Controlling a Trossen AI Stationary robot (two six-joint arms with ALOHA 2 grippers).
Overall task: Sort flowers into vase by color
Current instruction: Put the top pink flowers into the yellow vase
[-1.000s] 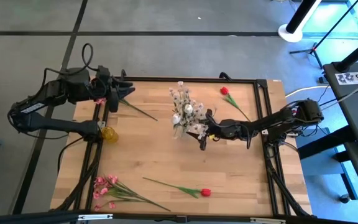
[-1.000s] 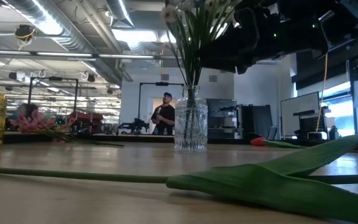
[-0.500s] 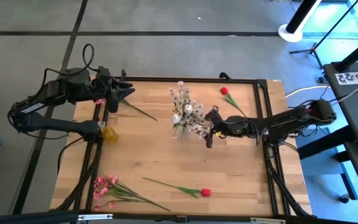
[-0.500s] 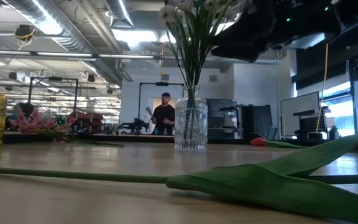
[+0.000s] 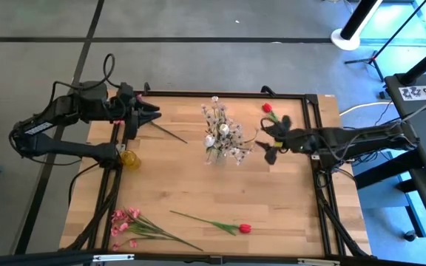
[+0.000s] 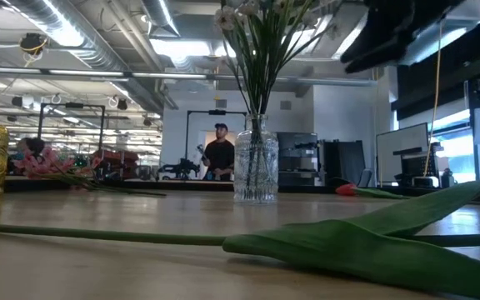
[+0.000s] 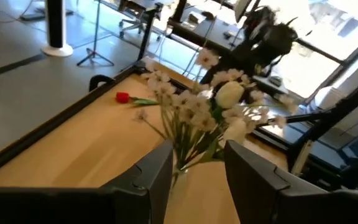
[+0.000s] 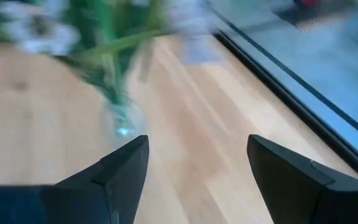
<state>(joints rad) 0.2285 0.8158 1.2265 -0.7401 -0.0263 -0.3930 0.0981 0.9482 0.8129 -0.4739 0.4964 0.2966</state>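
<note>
On pale wood planks, ribbed glass vase (image 5: 218, 154) holds white sprigs (image 5: 222, 131); both jaws apart.

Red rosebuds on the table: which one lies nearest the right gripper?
The red rosebud at the table's far right corner, just beyond the right gripper. The other red rosebud lies by the near edge.

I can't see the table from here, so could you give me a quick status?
Right gripper open, empty, beside the clear vase of white flowers. Left gripper open at the table's back left. Red rosebuds and pink sprays unsorted.
</note>
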